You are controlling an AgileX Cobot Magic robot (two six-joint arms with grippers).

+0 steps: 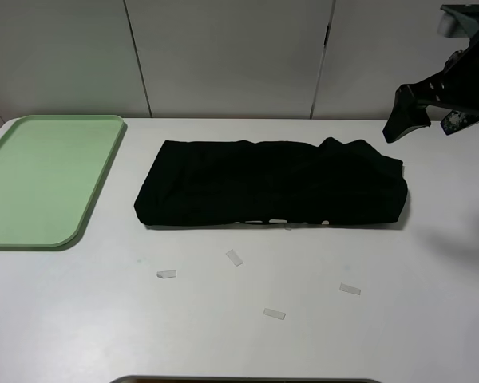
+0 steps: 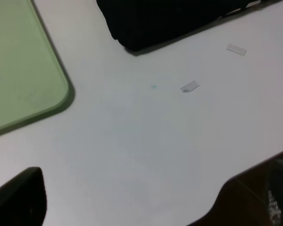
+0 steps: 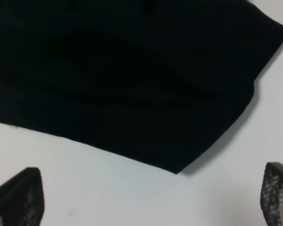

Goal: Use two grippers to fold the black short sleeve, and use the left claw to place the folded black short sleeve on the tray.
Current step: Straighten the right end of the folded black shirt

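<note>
The folded black shirt [image 1: 271, 183] lies untouched. The right gripper [image 3: 148, 200] hangs wide open off its right end, and the left gripper [image 2: 137, 202] gapes near the tray [image 1: 40, 179].

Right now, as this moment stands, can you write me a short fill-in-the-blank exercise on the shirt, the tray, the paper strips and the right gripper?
1. The black shirt lies folded on the white ____.
2. In the high view, the green tray sits to the shirt's ____.
3. The loose paper strips in front of the shirt number ____.
4. The right gripper has its jaws ____, holding nothing.

Missing words: table; left; four; open.
</note>
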